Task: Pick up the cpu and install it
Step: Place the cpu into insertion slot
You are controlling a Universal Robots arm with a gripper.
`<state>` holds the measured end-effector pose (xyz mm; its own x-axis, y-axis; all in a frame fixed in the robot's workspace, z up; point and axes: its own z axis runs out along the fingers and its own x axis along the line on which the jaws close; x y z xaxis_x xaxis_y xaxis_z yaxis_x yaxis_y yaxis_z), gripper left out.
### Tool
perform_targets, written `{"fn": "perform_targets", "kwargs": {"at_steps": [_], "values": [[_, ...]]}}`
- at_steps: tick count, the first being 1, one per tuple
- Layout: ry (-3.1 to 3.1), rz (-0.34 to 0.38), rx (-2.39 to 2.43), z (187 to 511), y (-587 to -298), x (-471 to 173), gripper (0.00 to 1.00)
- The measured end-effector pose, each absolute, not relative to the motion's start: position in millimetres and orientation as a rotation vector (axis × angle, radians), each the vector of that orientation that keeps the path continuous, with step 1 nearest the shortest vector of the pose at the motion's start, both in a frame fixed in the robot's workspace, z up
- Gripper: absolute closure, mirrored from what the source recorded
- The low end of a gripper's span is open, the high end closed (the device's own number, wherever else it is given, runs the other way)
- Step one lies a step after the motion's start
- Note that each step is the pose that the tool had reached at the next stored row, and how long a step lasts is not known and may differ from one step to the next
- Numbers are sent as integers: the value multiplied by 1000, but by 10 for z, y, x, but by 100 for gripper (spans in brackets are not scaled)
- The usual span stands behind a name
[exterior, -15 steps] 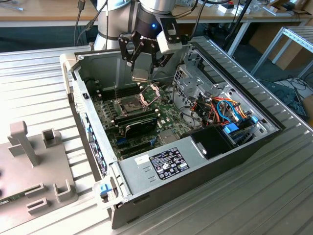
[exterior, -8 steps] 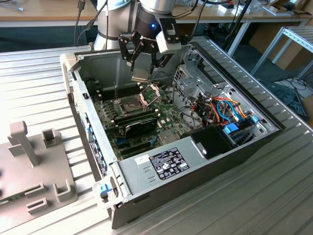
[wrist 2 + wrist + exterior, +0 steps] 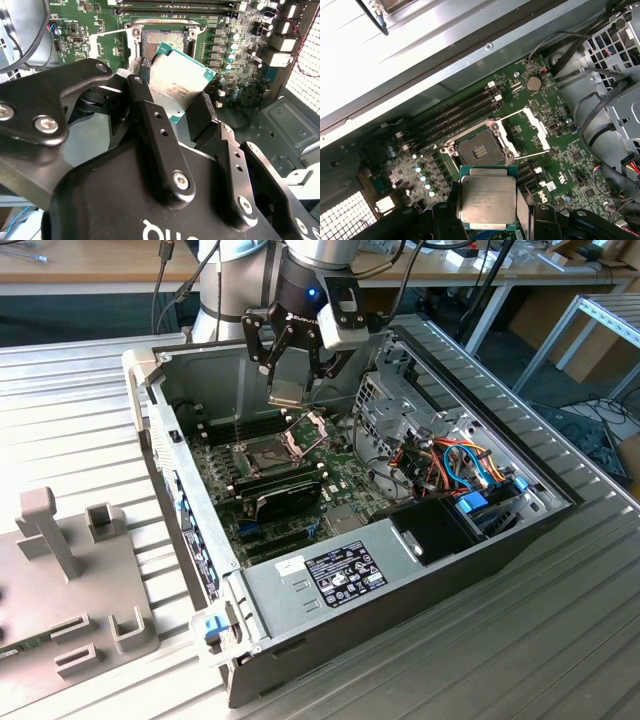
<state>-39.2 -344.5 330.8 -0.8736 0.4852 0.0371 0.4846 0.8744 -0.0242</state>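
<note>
The cpu (image 3: pixel 288 393) is a flat square chip with a silver-grey top, and my gripper (image 3: pixel 290 387) is shut on it by two opposite edges. It hangs in the air inside the open computer case (image 3: pixel 180 490), a little above the motherboard. In both wrist views the cpu (image 3: pixel 487 199) (image 3: pixel 180 82) sits between the black fingers (image 3: pixel 150 125). The empty socket (image 3: pixel 481 147) lies just ahead of it on the green board. The socket's hinged metal frame (image 3: pixel 527 132) is swung open to one side. In the exterior view the socket (image 3: pixel 268 453) is below and slightly toward the exterior view's left of the chip.
Long black memory slots (image 3: pixel 455 112) run beside the socket. A black card (image 3: pixel 285 495) stands on the board nearer the front. A metal drive cage (image 3: pixel 400 400) and coloured cables (image 3: pixel 460 465) fill the case's right side. A grey fixture (image 3: pixel 70 580) sits on the table at left.
</note>
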Motion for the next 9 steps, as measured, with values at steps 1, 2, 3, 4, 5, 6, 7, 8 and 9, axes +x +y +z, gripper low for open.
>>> {"fn": "perform_targets", "kwargs": {"at_steps": [1, 2, 3, 4, 5, 6, 7, 8, 9], "values": [[-3000, 22, -780, 3308, -3445, -392, 46], [-2999, 22, -783, 3308, -3445, -392, 46], [-2998, 22, -785, 3308, -3445, -392, 46], [-2998, 22, -787, 3308, -3445, -392, 46], [-2997, 22, -789, 3308, -3445, -392, 46], [-2996, 22, -792, 3307, -3445, -392, 46], [-2996, 22, -793, 3308, -3445, -392, 46], [-2996, 22, -793, 3307, -3445, -392, 46], [-2996, 22, -794, 3307, -3445, -392, 46]]}}
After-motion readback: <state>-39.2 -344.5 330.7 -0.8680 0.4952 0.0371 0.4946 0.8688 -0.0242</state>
